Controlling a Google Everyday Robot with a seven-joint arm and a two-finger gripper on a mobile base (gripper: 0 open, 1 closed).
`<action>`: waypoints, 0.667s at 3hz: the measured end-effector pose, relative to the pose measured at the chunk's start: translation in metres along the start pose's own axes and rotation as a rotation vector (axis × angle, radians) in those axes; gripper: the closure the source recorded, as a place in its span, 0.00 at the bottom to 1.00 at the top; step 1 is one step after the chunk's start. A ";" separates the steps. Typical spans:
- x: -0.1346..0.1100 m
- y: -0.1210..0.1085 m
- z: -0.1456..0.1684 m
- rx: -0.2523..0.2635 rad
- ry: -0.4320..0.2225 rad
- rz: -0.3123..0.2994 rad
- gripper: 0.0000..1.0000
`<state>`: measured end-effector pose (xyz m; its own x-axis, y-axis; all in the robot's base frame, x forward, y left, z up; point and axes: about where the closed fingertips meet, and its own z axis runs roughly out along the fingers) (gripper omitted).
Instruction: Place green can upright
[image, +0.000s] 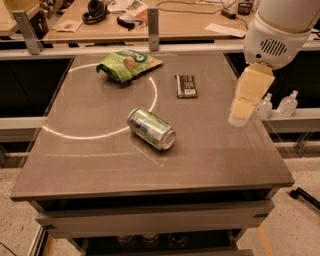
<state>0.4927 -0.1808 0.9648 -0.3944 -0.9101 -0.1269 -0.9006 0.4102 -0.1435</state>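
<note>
Caller: Snack bag (127, 64) sits at the back left of the table (100, 165). It's green foil, so not our target. Moving right, the green can (151, 129) is down on its side near the middle. It lies on a diagonal with one silver end facing front right.

Analyst: It looks light to me, thin aluminium with a smooth round wall. I'd expect it to roll if nudged and dent if squeezed hard. The best hold is probably across the label at mid-body, one jaw on either side of the long axis. Then tip it up onto an end.

Caller: Further right, a dark chocolate bar (186, 85) lies flat, well apart from the can. Then the gripper (239, 117) hangs over the table's right side, touching nothing and well apart from the can.

Analyst: Is it apart or together? I can't tell from this angle.

Caller: Last on the right, two small clear bottles (264, 105) stand just off the table's edge.
</note>
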 end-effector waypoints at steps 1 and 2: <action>-0.017 -0.007 0.006 -0.021 0.008 0.114 0.00; -0.033 -0.008 0.011 -0.016 -0.011 0.218 0.00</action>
<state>0.5153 -0.1533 0.9590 -0.5783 -0.7993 -0.1636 -0.7970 0.5963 -0.0960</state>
